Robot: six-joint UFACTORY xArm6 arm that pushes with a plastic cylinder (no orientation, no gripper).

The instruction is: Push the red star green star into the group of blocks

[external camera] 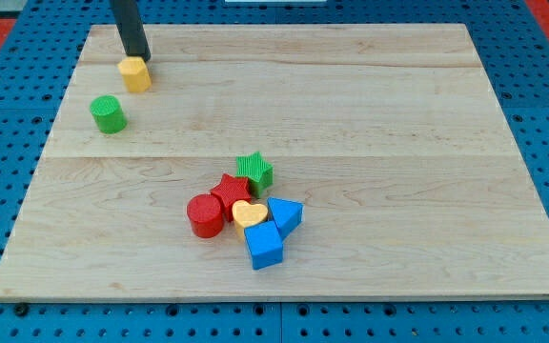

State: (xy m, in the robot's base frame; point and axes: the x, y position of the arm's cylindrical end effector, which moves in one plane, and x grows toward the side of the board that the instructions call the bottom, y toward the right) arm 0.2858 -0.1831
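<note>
The red star (231,193) lies in a cluster below the board's middle, touching the red cylinder (204,215) on its left and the yellow heart (248,212) on its lower right. The green star (254,171) sits at the cluster's top, touching the red star's upper right. A blue triangle (285,215) and a blue cube (264,245) complete the group. My tip (139,58) is far off at the view's top left, touching the top of a yellow hexagonal block (135,73).
A green cylinder (108,114) stands alone at the left, below the yellow block. The wooden board (398,143) rests on a blue pegboard surface, with edges on all sides.
</note>
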